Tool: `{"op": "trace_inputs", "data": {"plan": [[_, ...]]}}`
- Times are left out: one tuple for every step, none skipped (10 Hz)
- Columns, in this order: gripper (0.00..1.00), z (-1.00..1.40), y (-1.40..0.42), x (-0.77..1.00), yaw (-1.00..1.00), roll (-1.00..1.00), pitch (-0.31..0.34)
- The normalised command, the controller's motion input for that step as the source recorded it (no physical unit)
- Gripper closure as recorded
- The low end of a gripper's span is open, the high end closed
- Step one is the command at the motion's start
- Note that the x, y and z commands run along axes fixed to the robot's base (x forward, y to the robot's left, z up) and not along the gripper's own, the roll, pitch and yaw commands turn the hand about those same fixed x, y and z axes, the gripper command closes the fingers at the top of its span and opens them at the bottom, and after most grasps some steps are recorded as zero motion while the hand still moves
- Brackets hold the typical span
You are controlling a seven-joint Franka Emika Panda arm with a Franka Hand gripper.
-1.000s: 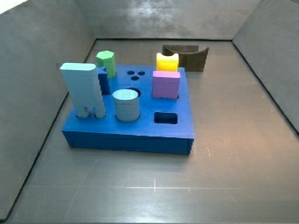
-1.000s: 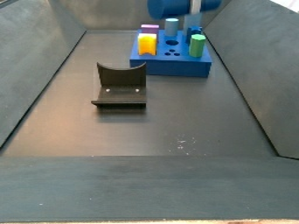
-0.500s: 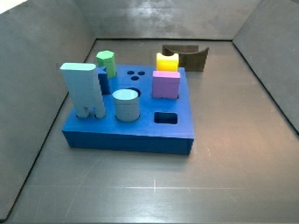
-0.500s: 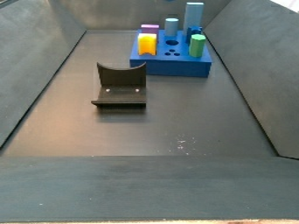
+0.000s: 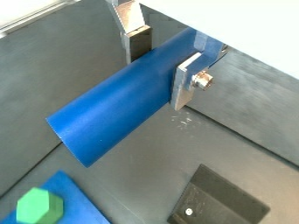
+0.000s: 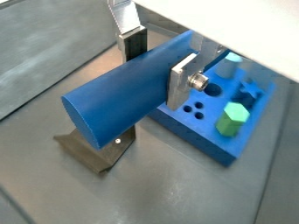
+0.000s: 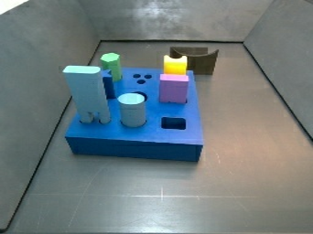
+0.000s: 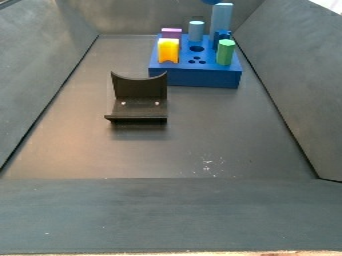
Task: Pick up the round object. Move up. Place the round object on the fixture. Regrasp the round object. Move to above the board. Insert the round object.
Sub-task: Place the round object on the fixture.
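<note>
Since a second ago your arm has left the second side view, and the fingers point(image 6: 184, 80) are closed on the peg point(image 6: 122, 92), held sideways high above the fixture point(image 6: 93, 150) and board point(image 6: 211, 131), ready for setting it down.

My end effector point(image 5: 163, 61) shows only in both wrist views; neither side view catches it or my arm. My two silver fingers point(image 6: 184, 80) are clamped across the round object point(image 6: 128, 87), which lies sideways between them, held up off the floor.
</note>
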Motion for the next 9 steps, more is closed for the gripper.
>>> {"op": "trace_inputs", "data": {"plan": [[1.0, -0.52, -0.15, 1.0, 0.2, -1.0, -0.025], [1.0, -0.52, -0.14, 1.0, 0.14, -1.0, -0.019], [1.0, -0.45, -0.1, 1.0, 0.11, -1.0, -0.004], [1.0, -0.37, -0.08, 1.0, 0.1, -1.0, 0.005], [1.0, -0.33, -0.07, 1.0, 0.09, -1.0, 0.012], [1.0, -0.29, -0.05, 1.0, 0.07, -1.0, 0.036], [1.0, -0.25, -0.03, 1.0, 0.06, -1.0, 0.062], [1.0, -0.21, -0.01, 1.0, 0.03, -1.0, 0.095], [1.0, -0.18, 0.0, 1.0, 0.02, -1.0, 0.113]]}}
